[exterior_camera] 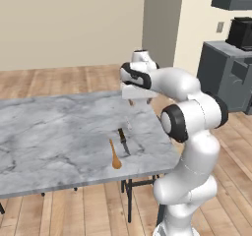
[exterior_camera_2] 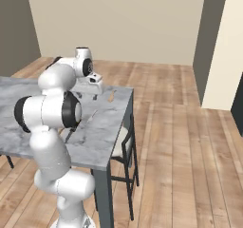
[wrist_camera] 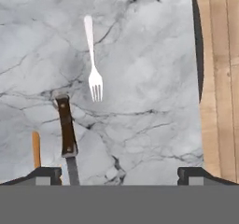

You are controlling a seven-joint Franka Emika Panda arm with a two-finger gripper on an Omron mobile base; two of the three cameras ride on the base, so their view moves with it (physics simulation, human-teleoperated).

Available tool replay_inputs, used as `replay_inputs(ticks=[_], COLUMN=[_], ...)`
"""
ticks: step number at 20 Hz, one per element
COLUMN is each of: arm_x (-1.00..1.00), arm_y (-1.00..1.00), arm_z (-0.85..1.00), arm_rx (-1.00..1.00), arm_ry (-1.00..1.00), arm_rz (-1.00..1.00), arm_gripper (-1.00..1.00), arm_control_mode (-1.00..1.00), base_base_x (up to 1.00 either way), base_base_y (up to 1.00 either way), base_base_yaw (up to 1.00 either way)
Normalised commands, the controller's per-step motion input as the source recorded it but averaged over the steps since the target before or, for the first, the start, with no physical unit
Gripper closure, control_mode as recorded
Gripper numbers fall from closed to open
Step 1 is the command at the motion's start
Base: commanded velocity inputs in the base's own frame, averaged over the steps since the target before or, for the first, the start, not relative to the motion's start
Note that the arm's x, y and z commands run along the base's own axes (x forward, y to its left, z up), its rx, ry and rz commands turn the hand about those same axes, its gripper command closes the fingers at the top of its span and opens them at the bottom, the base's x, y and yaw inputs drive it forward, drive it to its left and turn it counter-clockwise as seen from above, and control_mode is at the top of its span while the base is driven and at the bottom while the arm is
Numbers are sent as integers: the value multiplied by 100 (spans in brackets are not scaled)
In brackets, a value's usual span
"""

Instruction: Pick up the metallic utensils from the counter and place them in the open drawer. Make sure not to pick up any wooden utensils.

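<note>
The pale silver fork (wrist_camera: 94, 64) lies flat on the marble counter (wrist_camera: 149, 55), tines toward my hand. Left of it rests the knife (wrist_camera: 66, 129), with a dark brown handle and a grey blade. My gripper (wrist_camera: 119, 175) hovers above both, open, with nothing between its fingertips (wrist_camera: 46, 174); the knife's blade runs just inside the left tip, down on the slab. From the left base view the gripper (exterior_camera: 139, 102) hangs over the counter's right end, with the knife (exterior_camera: 122, 136) and the orange-brown wooden spoon (exterior_camera: 114, 157) nearer the front edge. The open drawer is out of view.
The spoon's handle (wrist_camera: 36, 149) lies left of the knife. A thin light-brown wooden piece (exterior_camera_2: 111, 96) sits near the counter's far corner. The slab's edge and wood floor (wrist_camera: 219, 78) lie close on the right. Grey cabinets (exterior_camera: 224, 77) stand beyond; a dark chair (exterior_camera_2: 126, 146) is under the counter.
</note>
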Motion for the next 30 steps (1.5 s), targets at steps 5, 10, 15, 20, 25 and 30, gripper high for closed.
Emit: replay_inputs(ticks=[5,10,15,20,25,30], arm_x=[11,9,0,3,4,5], arm_y=[6,18,0,0,0,0], arm_z=[-70,-62,-63,-69,-57,-17], arm_rx=[-8,-2,3,9,13,19], arm_ry=[26,18,13,-7,-24,-40], arm_rz=[12,0,0,0,0,5], arm_gripper=[-100,-100,-100,-100,-100,-100], arm_control_mode=[-100,-100,-100,-100,-100,-100], base_base_x=[0,0,0,0,0,0], base_base_y=[0,0,0,0,0,0], base_base_yaw=[0,0,0,0,0,0])
